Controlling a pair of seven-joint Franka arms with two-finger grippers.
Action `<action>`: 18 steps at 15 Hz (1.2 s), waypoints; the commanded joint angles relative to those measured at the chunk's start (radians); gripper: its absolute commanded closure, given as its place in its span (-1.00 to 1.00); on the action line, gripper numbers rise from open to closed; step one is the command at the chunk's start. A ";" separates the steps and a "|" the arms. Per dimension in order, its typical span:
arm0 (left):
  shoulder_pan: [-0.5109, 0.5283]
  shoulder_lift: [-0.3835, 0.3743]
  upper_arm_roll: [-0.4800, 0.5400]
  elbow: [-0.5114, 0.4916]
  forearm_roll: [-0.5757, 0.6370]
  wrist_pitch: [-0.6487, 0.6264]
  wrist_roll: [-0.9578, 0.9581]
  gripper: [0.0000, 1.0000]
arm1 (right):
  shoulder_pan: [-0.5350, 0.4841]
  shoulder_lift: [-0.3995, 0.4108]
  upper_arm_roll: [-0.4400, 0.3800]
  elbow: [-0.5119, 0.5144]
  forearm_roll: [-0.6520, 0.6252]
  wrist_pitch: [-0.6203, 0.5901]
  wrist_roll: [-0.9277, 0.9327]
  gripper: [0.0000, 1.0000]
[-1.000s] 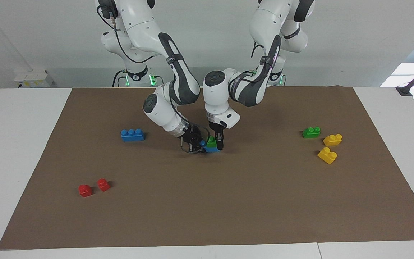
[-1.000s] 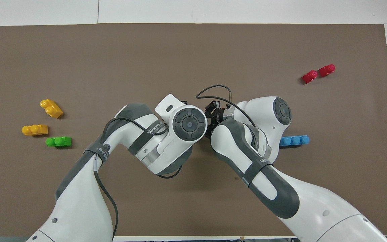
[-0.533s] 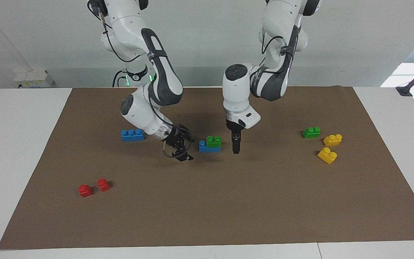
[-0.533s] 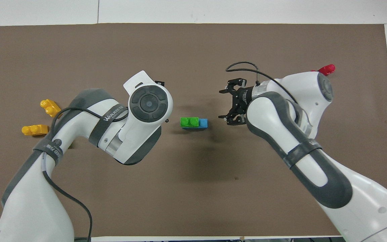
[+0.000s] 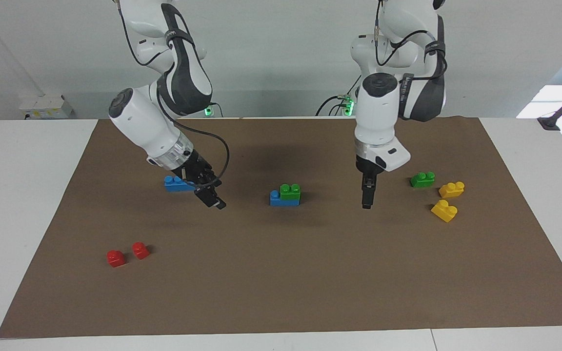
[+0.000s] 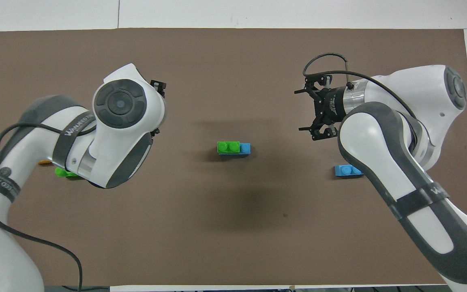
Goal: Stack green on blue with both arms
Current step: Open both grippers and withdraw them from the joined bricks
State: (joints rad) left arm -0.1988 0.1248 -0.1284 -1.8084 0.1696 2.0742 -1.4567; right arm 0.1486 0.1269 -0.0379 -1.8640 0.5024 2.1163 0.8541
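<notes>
— Where's the green brick?

— My green brick [image 5: 290, 191] sits on the blue brick [image 5: 278, 199] at the middle of the brown mat [image 5: 310, 273], covering the end of it toward my left arm; one blue stud shows bare at the other end. In the overhead view the pair lies at centre frame.

— And your hands?

— My left gripper [image 5: 366, 202] hangs in the air over bare mat, right of centre in the facing view, between the stack and the spare green brick [image 5: 422, 179]. It holds nothing; its fingers are wide open. My right gripper [image 5: 211, 199] is up over the mat at centre left of that view, just below the second blue brick [image 5: 173, 183]. It holds nothing, its fingers spread wide.

— Anything else about?

— Two yellow bricks [image 5: 448, 200] at the right, two red bricks [image 5: 127, 254] at lower left.
</notes>
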 commanded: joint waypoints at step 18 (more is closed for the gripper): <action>0.271 -0.149 0.004 0.207 -0.153 -0.513 1.299 -1.00 | -0.193 -0.170 0.009 0.217 -0.527 -0.561 -0.816 -1.00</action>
State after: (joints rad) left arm 0.0727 -0.0416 -0.1214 -1.6430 0.0343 1.6086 -0.1764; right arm -0.0374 -0.0384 -0.0386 -1.6480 0.0072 1.5532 0.0548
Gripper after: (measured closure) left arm 0.000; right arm 0.000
